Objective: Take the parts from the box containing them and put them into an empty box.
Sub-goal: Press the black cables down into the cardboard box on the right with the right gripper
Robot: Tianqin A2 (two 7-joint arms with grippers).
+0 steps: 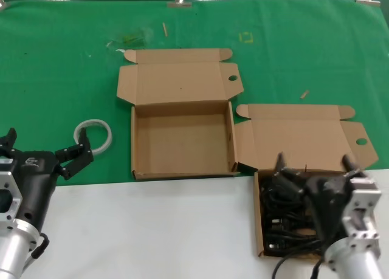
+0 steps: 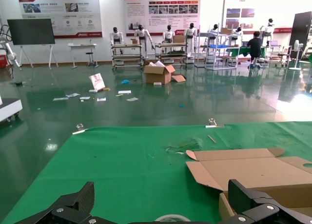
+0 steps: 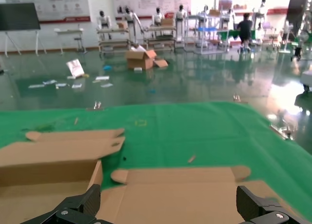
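While the black power cords sit in a tangled heap inside the winged-lid box at the near right, half on the white table edge, the other winged-lid box just to its left on the green cloth has nothing in it. Right gripper hovers right over the cords, fingers spread wide, gripping nothing. Left gripper hangs at the near left, also wide apart, just beside a white ring.
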